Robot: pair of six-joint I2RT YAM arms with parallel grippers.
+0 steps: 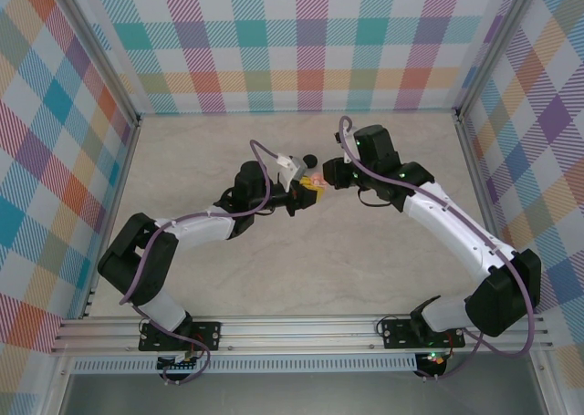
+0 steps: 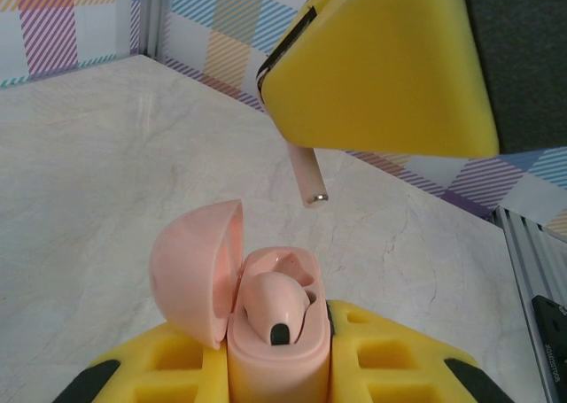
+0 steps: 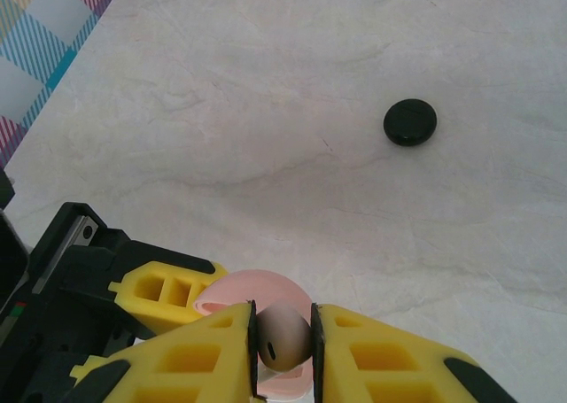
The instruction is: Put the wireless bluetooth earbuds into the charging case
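**A:** Where is the pink earbud (image 3: 283, 339)?

**B:** It's pinched between the yellow fingers of the right gripper (image 3: 283, 328). Its stem (image 2: 308, 177) points down, just above the pink case (image 2: 279, 354) and not touching it.

**A:** And the case?

**B:** The left gripper (image 2: 276, 368) has it clamped upright from both sides. The lid (image 2: 197, 266) is swung open to one side, and a second earbud (image 2: 273, 301) sits in one socket.

**A:** How do the arms stand?

**B:** From above, the two grippers meet tip to tip near the middle of the table (image 1: 228, 278).

**A:** Anything else out there?

**B:** A black case (image 3: 409, 122), round and closed, lies flat on the table beyond the grippers.
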